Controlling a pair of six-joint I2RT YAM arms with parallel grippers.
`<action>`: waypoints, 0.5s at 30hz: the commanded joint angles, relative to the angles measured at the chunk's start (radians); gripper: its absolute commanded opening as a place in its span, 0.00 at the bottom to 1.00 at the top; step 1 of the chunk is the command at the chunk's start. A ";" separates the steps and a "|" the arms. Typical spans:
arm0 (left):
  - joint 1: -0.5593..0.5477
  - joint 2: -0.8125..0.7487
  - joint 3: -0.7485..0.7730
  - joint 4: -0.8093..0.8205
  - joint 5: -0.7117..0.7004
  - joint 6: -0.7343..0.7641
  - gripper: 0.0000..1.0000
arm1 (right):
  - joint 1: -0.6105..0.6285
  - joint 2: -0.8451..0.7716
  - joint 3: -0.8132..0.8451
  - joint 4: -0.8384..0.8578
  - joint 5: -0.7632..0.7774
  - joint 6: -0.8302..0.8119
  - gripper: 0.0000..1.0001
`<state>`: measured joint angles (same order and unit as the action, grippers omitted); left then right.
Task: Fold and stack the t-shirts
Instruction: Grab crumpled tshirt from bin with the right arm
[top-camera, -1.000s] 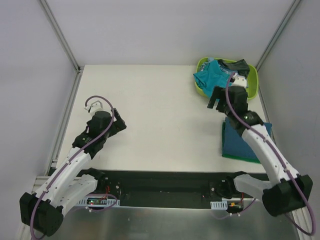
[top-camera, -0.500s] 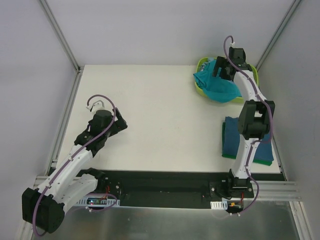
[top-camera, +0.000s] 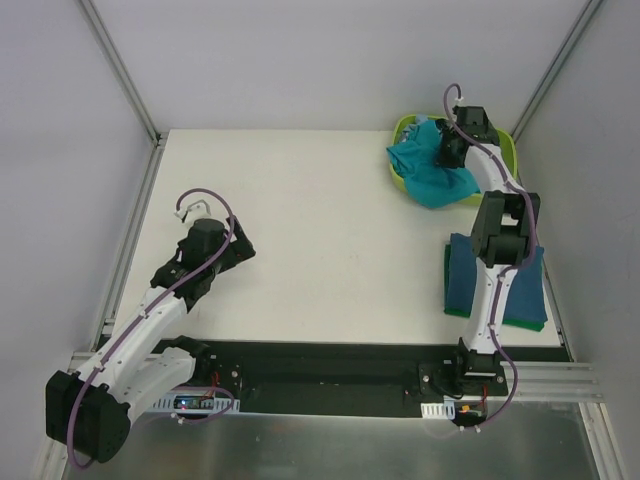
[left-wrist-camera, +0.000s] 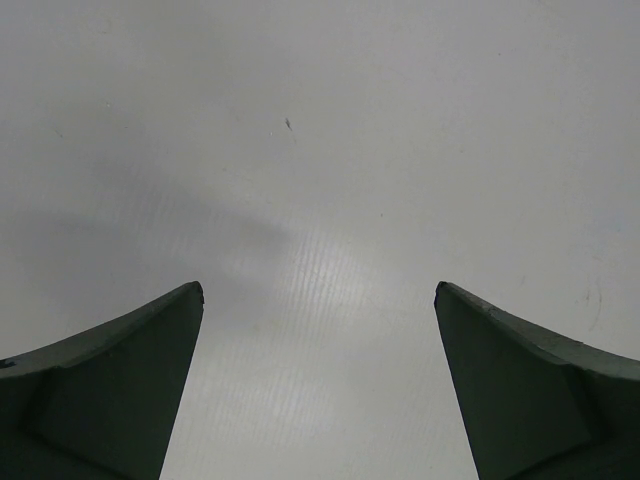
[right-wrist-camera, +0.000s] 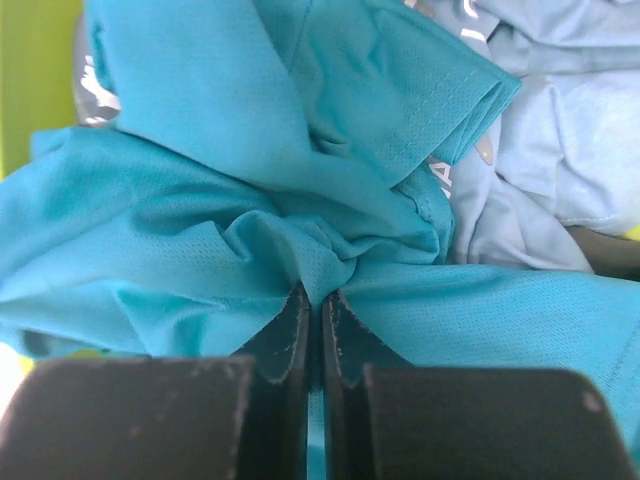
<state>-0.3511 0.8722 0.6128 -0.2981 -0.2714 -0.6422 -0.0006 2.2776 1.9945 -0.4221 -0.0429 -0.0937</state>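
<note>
Right claw (top-camera: 447, 150) reaches over the tub (top-camera: 507, 150) at the far right corner of the table (top-camera: 320, 200), on the teal shirt (top-camera: 432, 180) that spills over the rim. A folded blue shirt (top-camera: 468, 280) lies nearer, on a green shirt (top-camera: 528, 322). Left claw (top-camera: 240, 248) hangs over the table's left side.

Left wrist: its jaws stand wide apart above the table.

Right wrist: jaws clenched on a bunch of the teal shirt, with a light blue shirt (right-wrist-camera: 560, 130) beside it.

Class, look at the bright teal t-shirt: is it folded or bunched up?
Bunched up. The bright teal t-shirt gathers in deep creases where the shut right claw pinches it.
</note>
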 joint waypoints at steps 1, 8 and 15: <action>0.015 -0.007 0.004 0.022 -0.017 0.019 0.99 | 0.005 -0.185 -0.008 0.077 -0.014 -0.009 0.01; 0.015 -0.029 -0.007 0.020 0.000 0.029 0.99 | 0.011 -0.420 0.001 0.106 -0.070 0.003 0.01; 0.017 -0.055 -0.030 0.020 -0.022 0.033 0.99 | 0.132 -0.685 0.000 0.140 -0.067 -0.077 0.01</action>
<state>-0.3450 0.8402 0.6048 -0.2947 -0.2707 -0.6350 0.0483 1.7626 1.9690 -0.3611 -0.0841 -0.1200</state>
